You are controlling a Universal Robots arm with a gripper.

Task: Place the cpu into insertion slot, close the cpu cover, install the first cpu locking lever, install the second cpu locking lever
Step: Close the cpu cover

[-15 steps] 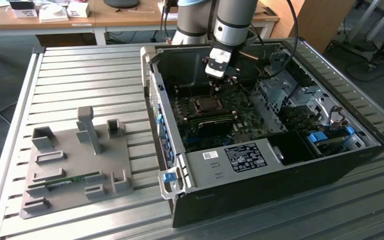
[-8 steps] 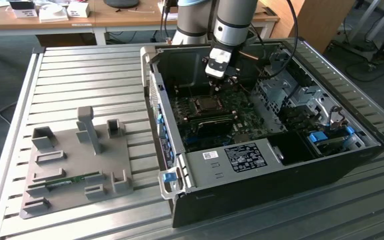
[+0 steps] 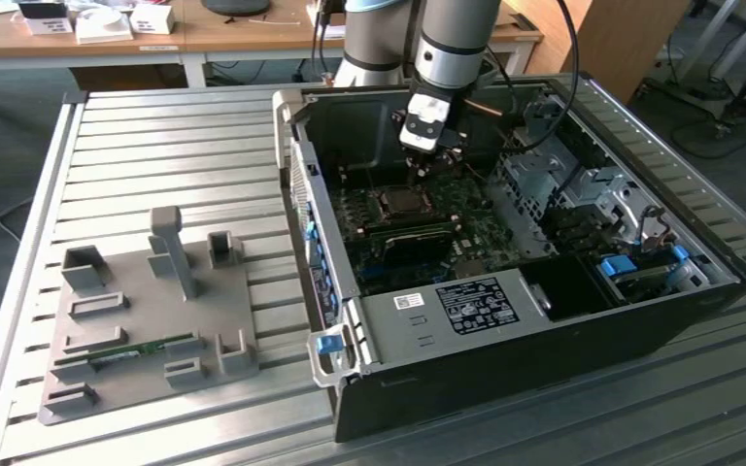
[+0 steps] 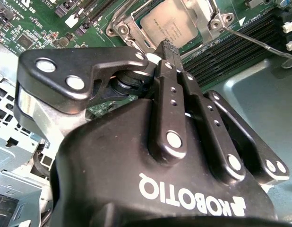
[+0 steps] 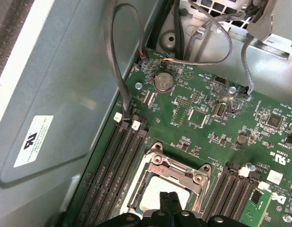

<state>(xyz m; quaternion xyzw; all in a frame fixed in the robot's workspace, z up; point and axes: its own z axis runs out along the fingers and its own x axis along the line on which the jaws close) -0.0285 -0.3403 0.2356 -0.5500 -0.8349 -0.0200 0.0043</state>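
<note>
My pincer (image 3: 423,155) hangs inside the open computer case (image 3: 516,388), right over the insertion slot (image 3: 384,206) on the green motherboard (image 5: 202,109). In both wrist views its two black fingers are pressed together, tip against tip, with nothing pinched between them. In the first wrist view my pincer (image 5: 168,196) has its joined tips over the near edge of the slot. Whether they touch the metal there, I cannot tell.

The cpu (image 4: 172,23) lies flat in the insertion slot, its greyish-gold face up. In the first wrist view the cpu (image 5: 148,189) shows through the window of the cpu cover (image 5: 179,169), whose silvery frame lies around it. In the second wrist view my pincer (image 4: 167,47) ends just beside the chip's edge. From a corner of the slot a thin silvery locking lever (image 4: 259,43) runs outward across the dark memory slots (image 4: 231,52). I cannot tell whether it is latched.

Long memory slots (image 5: 113,161) flank the insertion slot on both sides. Beyond the slot a round coin battery (image 5: 163,82) sits on the board, and a grey cable (image 5: 118,71) loops down the case wall to a white plug beside the memory slots.

Well apart from the slot, outside the case toward the exterior view's left, a grey fixture plate (image 3: 205,311) rests on the slatted metal worktop (image 3: 152,146) and carries a green memory stick (image 3: 127,354).
</note>
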